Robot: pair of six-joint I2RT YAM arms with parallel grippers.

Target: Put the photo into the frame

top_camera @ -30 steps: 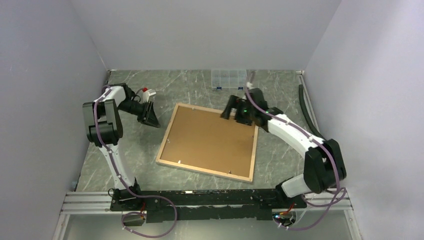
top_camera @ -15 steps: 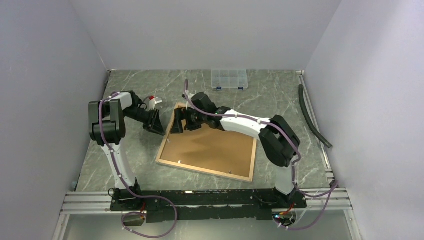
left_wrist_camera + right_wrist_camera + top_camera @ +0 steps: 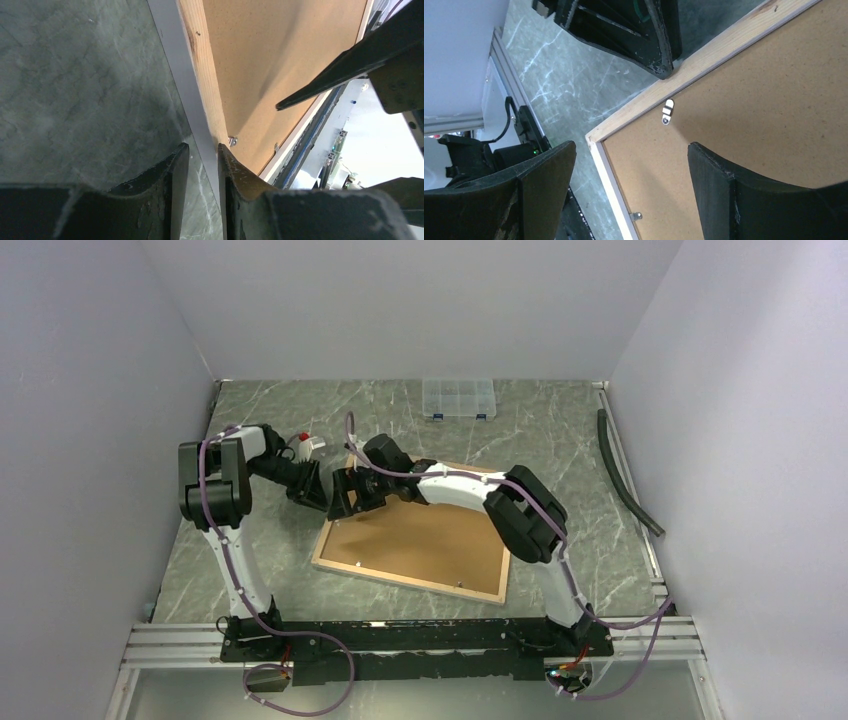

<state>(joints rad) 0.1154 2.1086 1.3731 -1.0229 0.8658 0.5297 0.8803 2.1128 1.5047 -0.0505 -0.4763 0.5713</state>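
One frame [image 3: 724, 50] lies back up on the tabletop [image 3: 560, 430], and a brown backing board [image 3: 430, 535] fills it. The photo is not to be seen in any view, so I cannot tell if it is under the board. The left tool [image 3: 201, 150] is at the rim about midway along the frame's left side. Its fingers are almost together and the thin white side of the rim runs into the narrow gap, but I cannot tell if they really press on it. The right tool [image 3: 630, 147] hangs just above the middle of the same side, spread wide and holding nothing, one finger over the board and the other over the bare tabletop outside the rim. A small metal clip [image 3: 667, 111] sits at the edge of the board, close to the left tool's tip. The step seems to be freeing the board, so I would steady the rim with the left tool and bring only one right fingertip to the clip, turning it gently without pushing the frame.
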